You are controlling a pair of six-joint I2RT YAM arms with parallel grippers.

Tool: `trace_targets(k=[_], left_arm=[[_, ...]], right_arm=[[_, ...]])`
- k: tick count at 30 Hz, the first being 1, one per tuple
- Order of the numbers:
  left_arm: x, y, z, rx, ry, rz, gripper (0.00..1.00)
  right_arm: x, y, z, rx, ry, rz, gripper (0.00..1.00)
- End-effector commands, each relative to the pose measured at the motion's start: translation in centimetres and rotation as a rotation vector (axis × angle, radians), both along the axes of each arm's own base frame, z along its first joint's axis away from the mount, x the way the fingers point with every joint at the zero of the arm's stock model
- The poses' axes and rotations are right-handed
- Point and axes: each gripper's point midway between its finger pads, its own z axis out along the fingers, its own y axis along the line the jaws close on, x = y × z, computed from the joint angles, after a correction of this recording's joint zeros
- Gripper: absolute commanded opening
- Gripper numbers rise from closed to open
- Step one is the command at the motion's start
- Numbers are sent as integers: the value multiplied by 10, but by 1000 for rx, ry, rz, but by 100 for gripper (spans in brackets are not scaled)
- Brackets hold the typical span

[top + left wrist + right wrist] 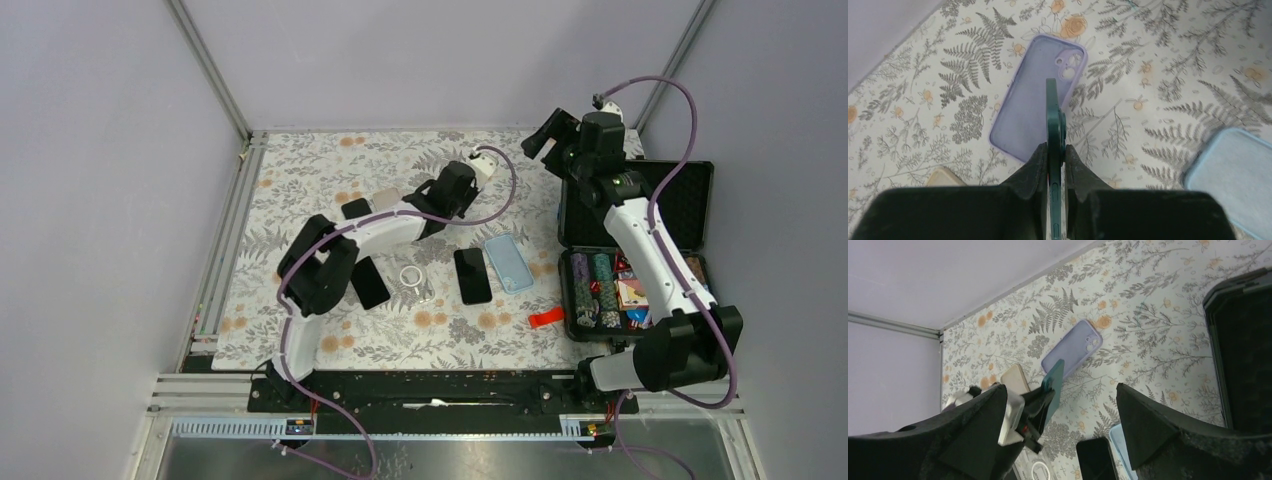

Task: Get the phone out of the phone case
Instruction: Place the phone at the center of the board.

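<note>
My left gripper is shut on a dark teal phone case, held on edge above the floral mat. I cannot tell if a phone is inside it. It also shows in the right wrist view. An empty purple case lies flat just beyond it. In the top view the left gripper is mid-mat and hides the teal case. My right gripper is raised at the back right, open and empty.
On the mat lie a beige case, black phones, a clear ringed case, a light blue case and a red tab. An open black box of poker chips stands at right.
</note>
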Motion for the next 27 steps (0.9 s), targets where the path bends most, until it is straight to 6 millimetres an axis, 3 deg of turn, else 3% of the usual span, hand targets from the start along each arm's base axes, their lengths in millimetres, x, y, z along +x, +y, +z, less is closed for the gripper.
trace_targets(k=[1, 4, 8, 11, 15, 23, 27], left_arm=[[24, -15, 21, 19, -67, 53, 0], [33, -20, 11, 46, -48, 102, 0], [38, -19, -11, 113, -19, 144, 0], [36, -20, -30, 146, 16, 132, 4], [25, -31, -39, 167, 57, 70, 21], [15, -33, -57, 230, 123, 56, 28], [13, -35, -57, 224, 134, 51, 34]], right_arm=[[-13, -10, -3, -38, 18, -37, 86], [-18, -20, 4, -45, 4, -64, 86], [-28, -53, 27, -52, -48, -154, 86], [-34, -67, 37, -59, -65, -186, 87], [-39, -70, 41, -58, -77, -196, 86], [-44, -76, 40, -37, -78, -216, 86], [-47, -77, 42, -34, -87, -216, 86]])
